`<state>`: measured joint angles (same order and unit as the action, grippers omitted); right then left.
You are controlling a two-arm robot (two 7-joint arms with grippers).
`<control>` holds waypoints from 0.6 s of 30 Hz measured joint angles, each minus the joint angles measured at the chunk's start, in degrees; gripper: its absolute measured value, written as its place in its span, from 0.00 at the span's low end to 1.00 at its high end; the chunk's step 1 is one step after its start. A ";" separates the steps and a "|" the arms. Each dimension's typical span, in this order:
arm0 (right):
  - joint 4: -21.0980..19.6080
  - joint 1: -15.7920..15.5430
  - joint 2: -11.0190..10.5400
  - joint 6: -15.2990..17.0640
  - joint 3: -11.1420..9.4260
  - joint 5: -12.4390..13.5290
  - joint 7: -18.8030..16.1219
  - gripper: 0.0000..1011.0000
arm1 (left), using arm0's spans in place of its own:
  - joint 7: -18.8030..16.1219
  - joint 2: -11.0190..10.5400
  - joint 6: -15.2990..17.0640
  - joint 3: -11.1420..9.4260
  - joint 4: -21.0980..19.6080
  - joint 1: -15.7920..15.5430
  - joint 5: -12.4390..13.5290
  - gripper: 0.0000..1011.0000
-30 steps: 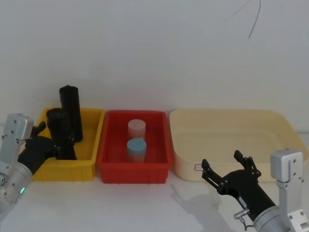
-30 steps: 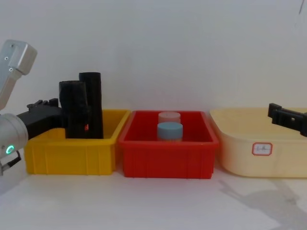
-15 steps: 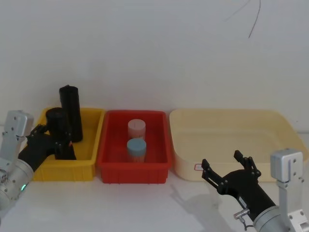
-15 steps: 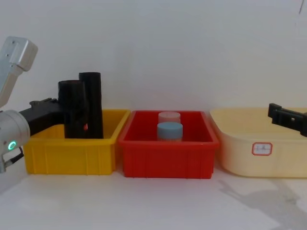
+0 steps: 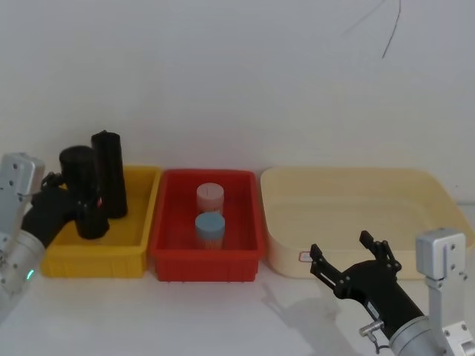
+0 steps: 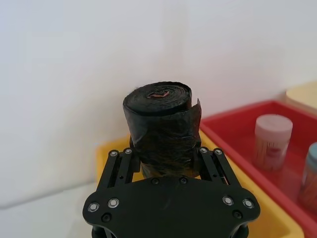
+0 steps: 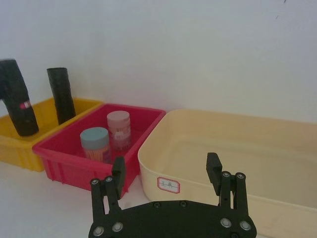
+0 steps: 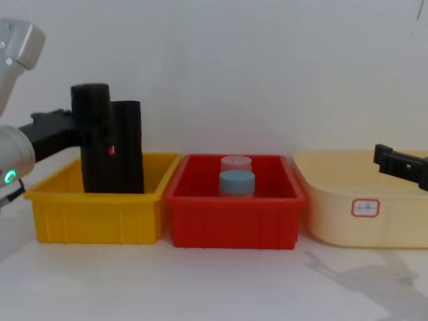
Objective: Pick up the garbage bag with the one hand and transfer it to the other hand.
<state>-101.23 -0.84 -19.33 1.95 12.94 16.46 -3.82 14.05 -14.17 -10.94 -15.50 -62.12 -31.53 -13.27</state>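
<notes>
White wall behind; left tool (image 5: 83, 208) reaches level over the yellow bin (image 5: 96, 263), clenched around the garbage bag (image 5: 78, 167), wrinkled black, red-stickered. Right tool (image 5: 341, 248) hangs low, released.

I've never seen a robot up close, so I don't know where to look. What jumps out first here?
The left gripper is clamped on a rolled black garbage bag at the yellow bin on the left, beside a plain black roll. Next to it the bright red bin holds two small jars, and the right gripper waits open in front of the cream tub.
</notes>
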 joint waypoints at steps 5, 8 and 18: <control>0.00 0.00 0.00 0.00 0.00 0.00 0.00 0.99 | -1.43 -0.59 0.56 0.54 -4.85 1.76 0.82 0.52; 0.00 0.00 0.00 0.00 0.00 0.00 0.00 0.99 | -1.73 -0.94 0.59 0.73 -8.15 2.67 1.11 0.52; 0.00 0.00 0.00 0.00 0.00 0.00 -0.01 0.99 | 0.41 -1.79 -0.88 0.66 -16.07 4.89 0.73 0.52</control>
<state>-101.23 -0.84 -19.34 1.95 12.94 16.47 -3.83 14.46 -15.96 -11.82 -14.84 -78.19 -26.64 -12.54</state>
